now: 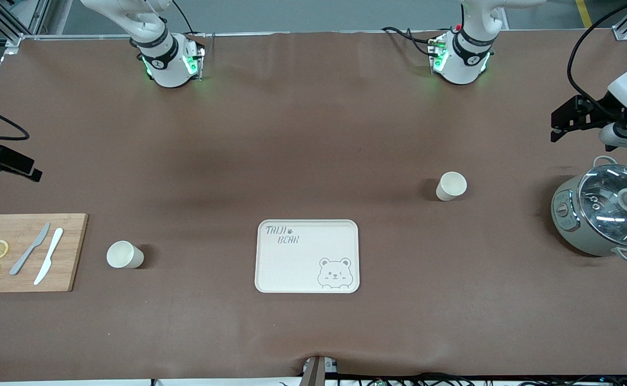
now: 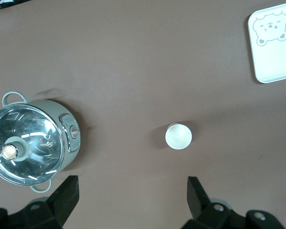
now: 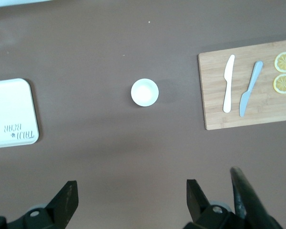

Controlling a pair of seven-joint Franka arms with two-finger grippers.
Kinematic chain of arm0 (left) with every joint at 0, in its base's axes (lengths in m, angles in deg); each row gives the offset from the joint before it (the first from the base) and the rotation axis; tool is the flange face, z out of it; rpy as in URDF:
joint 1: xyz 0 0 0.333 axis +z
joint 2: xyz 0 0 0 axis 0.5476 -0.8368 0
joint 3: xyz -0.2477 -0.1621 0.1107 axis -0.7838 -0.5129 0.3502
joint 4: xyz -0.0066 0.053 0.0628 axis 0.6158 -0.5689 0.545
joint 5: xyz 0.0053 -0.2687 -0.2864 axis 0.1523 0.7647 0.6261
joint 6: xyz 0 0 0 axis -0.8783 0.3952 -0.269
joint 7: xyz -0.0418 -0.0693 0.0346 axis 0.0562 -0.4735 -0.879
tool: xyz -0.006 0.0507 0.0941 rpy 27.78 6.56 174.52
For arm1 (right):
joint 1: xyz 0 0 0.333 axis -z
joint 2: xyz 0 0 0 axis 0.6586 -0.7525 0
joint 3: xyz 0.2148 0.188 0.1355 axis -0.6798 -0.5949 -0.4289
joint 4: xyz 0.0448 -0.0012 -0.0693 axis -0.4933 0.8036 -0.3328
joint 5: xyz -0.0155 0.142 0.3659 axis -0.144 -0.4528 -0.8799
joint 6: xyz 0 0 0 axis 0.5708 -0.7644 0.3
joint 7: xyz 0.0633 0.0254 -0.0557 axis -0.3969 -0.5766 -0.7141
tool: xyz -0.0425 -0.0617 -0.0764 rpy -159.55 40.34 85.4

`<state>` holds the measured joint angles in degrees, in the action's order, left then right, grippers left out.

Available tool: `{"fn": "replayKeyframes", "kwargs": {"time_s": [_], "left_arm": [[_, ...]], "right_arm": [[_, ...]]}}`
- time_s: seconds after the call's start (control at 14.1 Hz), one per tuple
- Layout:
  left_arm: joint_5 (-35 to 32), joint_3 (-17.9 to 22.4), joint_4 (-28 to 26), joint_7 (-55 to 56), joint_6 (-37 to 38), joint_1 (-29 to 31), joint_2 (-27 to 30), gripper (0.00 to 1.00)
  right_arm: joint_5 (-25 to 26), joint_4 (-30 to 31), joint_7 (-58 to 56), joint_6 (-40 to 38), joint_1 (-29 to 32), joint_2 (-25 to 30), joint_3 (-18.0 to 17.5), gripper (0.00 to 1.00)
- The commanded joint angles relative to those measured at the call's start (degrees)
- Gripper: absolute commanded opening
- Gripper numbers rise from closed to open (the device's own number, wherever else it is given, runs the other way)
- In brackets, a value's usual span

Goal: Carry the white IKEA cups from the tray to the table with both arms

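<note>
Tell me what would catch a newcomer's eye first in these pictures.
Probably the cream bear-printed tray at the middle of the table, with nothing on it. Two white cups stand apart from it: one cup toward the left arm's end, the other cup beside the wooden cutting board toward the right arm's end. The left gripper and right gripper both hang open above their ends.

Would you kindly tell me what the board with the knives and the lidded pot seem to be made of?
The board looks like pale bamboo or wood: matte, with visible grain strips. The pot seems to have a grey-green body, probably enamelled or plastic-clad, under a clear glass lid that shows bright reflections and has a metal rim.
</note>
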<state>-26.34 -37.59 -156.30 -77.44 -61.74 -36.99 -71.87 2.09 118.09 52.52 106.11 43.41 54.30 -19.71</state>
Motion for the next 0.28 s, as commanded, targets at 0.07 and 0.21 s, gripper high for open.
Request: {"fn": "replayKeyframes", "kwargs": {"time_s": [0.07, 0.21], "left_arm": [[-0.6, 0.0, 0.1, -1.0, -0.6, 0.3, 0.3, 1.0], [-0.6, 0.0, 0.1, -0.8, -0.6, 0.2, 0.3, 1.0]], "right_arm": [[0.7, 2.5, 3.7, -0.4, -0.4, 2.1, -0.3, 1.0], [0.7, 4.4, 3.7, 0.9, -0.4, 3.2, -0.4, 1.0]]}}
